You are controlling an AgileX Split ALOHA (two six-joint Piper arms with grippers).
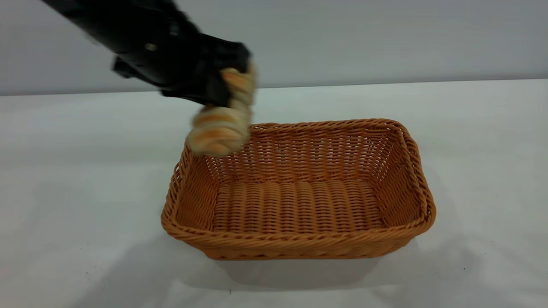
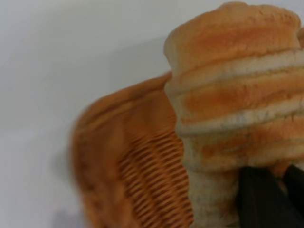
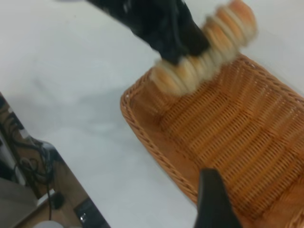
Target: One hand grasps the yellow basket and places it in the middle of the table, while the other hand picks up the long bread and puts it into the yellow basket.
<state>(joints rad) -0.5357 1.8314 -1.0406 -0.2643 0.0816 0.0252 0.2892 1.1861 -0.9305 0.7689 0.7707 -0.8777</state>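
Note:
The yellow basket (image 1: 299,248) stands empty on the white table (image 1: 77,192), around its middle. My left gripper (image 1: 229,92) hangs above the basket's far left corner, shut on the long bread (image 1: 220,128), which droops tilted towards that corner's rim. In the left wrist view the striped bread (image 2: 232,95) fills the picture, with the gripper's dark fingers (image 2: 263,202) on it and the basket (image 2: 137,161) below. The right wrist view shows the basket (image 3: 247,123), the left gripper with the bread (image 3: 209,52), and my right gripper (image 3: 213,199) as a dark tip over the basket's rim.
A plain grey wall (image 1: 385,38) runs behind the table. In the right wrist view the table's edge drops to dark cables and gear (image 3: 28,161). Bare tabletop lies on all sides of the basket.

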